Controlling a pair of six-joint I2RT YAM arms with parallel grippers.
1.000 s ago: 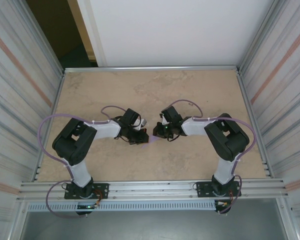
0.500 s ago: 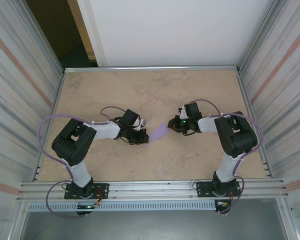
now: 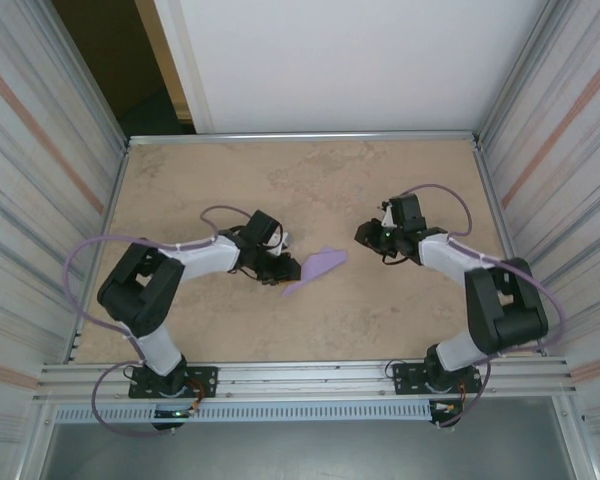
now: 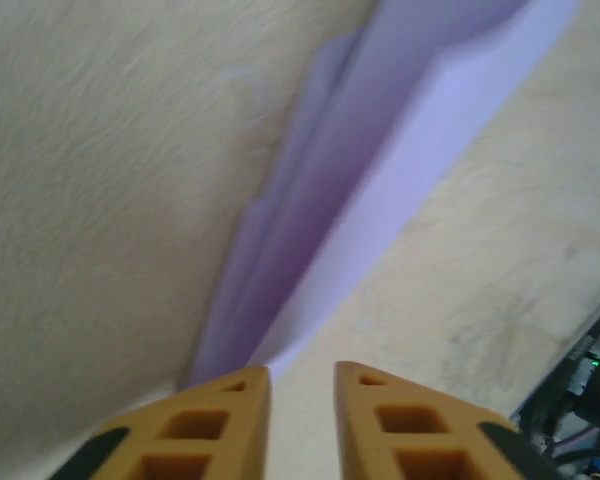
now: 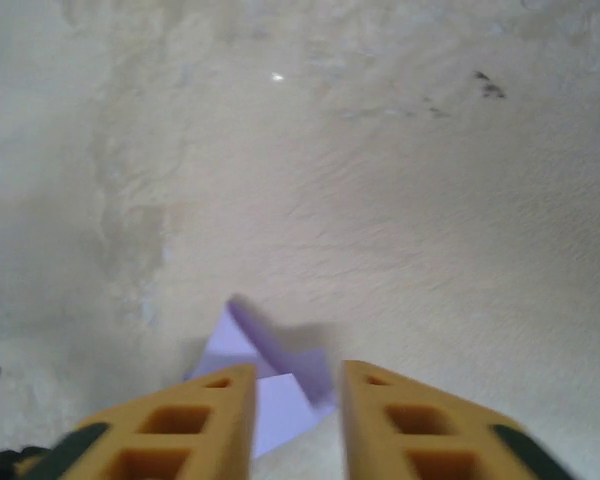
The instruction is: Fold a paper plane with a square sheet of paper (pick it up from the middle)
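Observation:
The square sheet of paper shows folded into a narrow lavender paper plane point(image 3: 317, 267), lying on the table between the two arms. In the left wrist view the paper plane point(image 4: 380, 150) runs away from the fingertips toward the upper right. My left gripper point(image 3: 288, 270) sits at its near-left tip, and this gripper point(image 4: 302, 372) is open by a small gap with only table between the fingers. My right gripper point(image 3: 364, 236) stands off to the plane's right, apart from it. From the right wrist the paper plane point(image 5: 248, 345) lies just beyond my right gripper point(image 5: 298, 368), which is open and empty.
The beige table point(image 3: 310, 180) is fenced by metal rails and ribbed side walls point(image 3: 40, 200). Purple cables loop from both arms. Free tabletop lies behind the plane and in front of it, toward the arm bases.
Both grippers have opened. The right gripper let go of the plane and drew back to the right and away. The plane now lies released on the table beside the left fingertips.

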